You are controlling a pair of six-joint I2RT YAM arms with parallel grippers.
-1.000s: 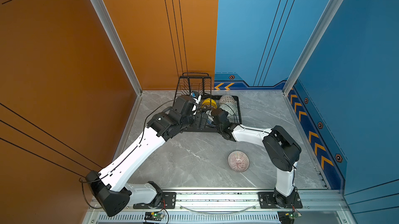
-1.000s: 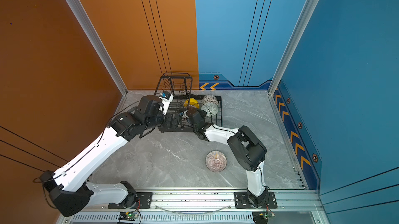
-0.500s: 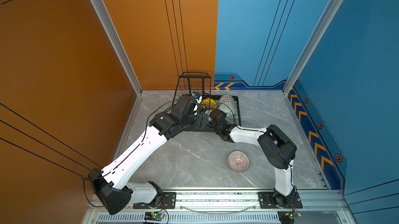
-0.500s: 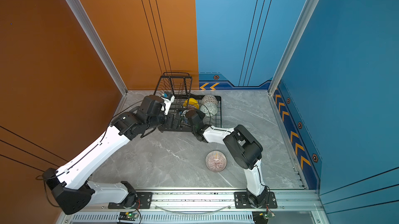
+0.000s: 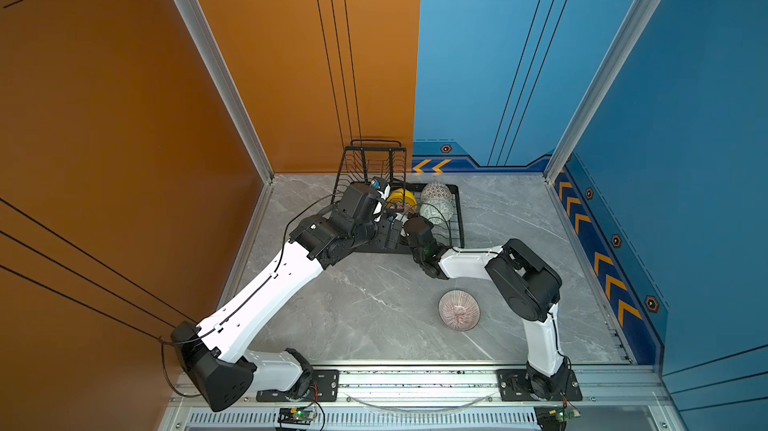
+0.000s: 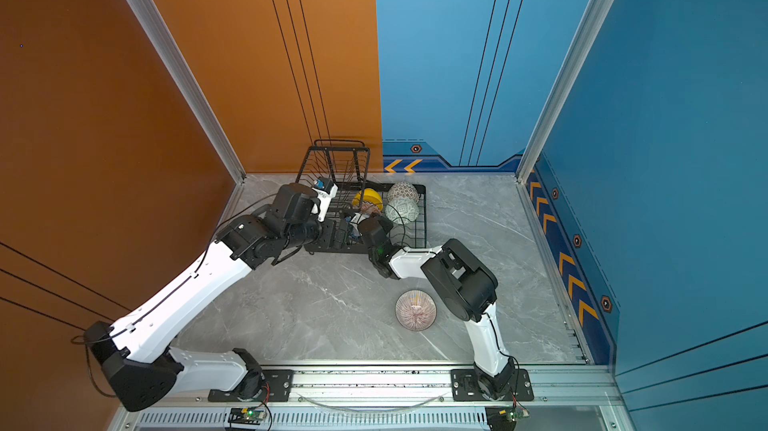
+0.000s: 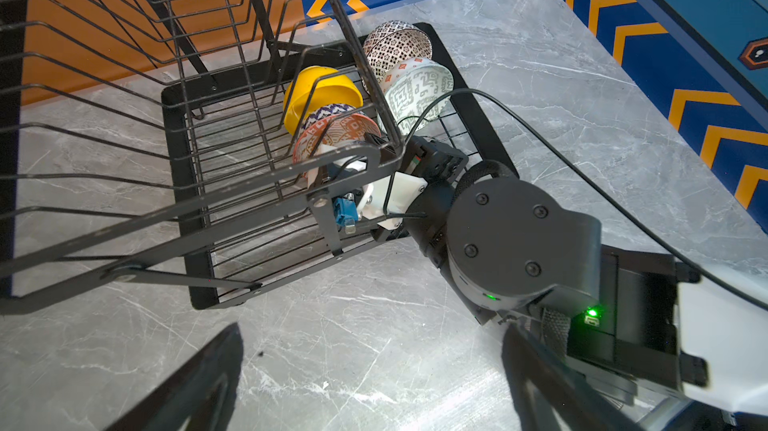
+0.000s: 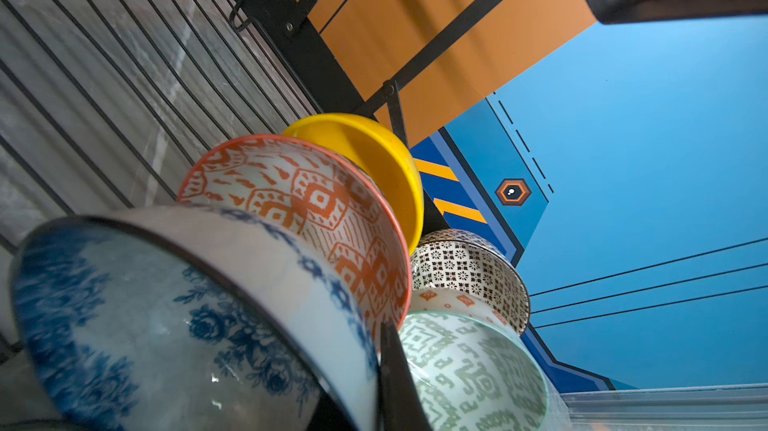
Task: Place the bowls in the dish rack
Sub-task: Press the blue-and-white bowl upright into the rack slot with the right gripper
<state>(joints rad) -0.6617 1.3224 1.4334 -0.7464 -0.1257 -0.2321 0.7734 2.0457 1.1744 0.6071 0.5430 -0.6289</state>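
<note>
Surface (image 5: 365, 308): both top views, grey and marbled, boxed by orange and blue walls.
Dish rack (image 5: 376, 247): both top views, black wire, standing at the far edge, its raised basket tier (image 5: 376, 143) at the left end.
Pink radial-striped bowl (image 5: 459, 310): both top views, upright on the surface, well apart from the dish rack.
Racked bowls: in a top view, yellow bowl (image 6: 368, 199), dark-white patterned bowl (image 6: 403, 192) and pale green bowl (image 6: 402, 210) stand on edge in the low tray.
Left tool (image 7: 365, 383): left wrist view, released, fingers (image 7: 220, 354) spread wide, holding nothing, beside the dish rack's near edge.
Right tool (image 7: 332, 167): left wrist view, reaching into the tray under the basket tier's rim, next to the orange-white bowl (image 7: 336, 136); the rim wire hides its tips.
Blue-white floral bowl (image 8: 166, 316): right wrist view, tilted on edge in the tray, the right tool clenched on its rim, one finger (image 8: 395, 370) crossing it.
Bowl row: right wrist view, behind the floral bowl lean the orange-white bowl, then the yellow bowl; the dark-white patterned bowl and pale green bowl stand alongside.
</note>
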